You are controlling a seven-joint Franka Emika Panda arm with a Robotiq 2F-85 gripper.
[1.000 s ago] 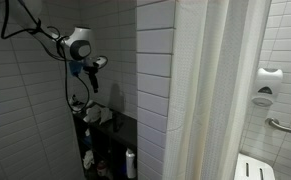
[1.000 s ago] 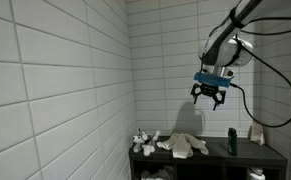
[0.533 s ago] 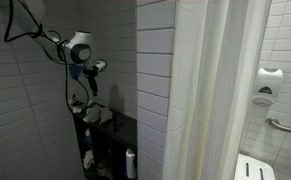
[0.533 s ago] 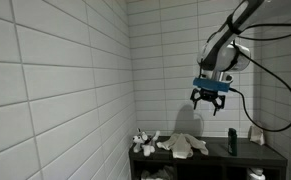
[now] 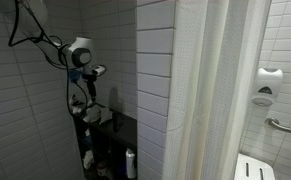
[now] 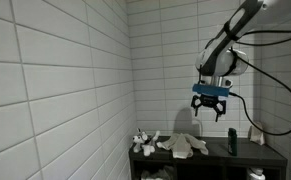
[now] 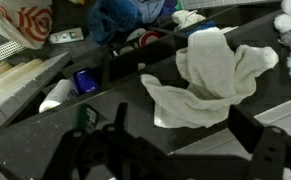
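White cloth (image 7: pixel 210 75) lies crumpled on the top of a dark shelf (image 7: pixel 40 140), bunched into folds with one flap spread toward the front edge. In an exterior view the same cloth (image 6: pixel 185 145) sits near the middle of the shelf top (image 6: pixel 270 157), between a small white fluffy item (image 6: pixel 142 141) at one end and a dark upright bottle (image 6: pixel 232 142) toward the other. The gripper (image 6: pixel 208 111) hangs in the air well above the shelf, pointing down, slightly to the bottle side of the cloth and touching nothing. Its fingers are spread apart and nothing sits between them; the wrist view shows both fingers standing wide to either side of the cloth below. In the wrist view, a lower compartment beside the shelf top holds a blue can (image 7: pixel 85 82) and other clutter too blurred to identify. A white tiled wall (image 6: pixel 55 90) runs alongside the shelf. A pale shower curtain (image 5: pixel 220 90) hangs well apart from the arm.
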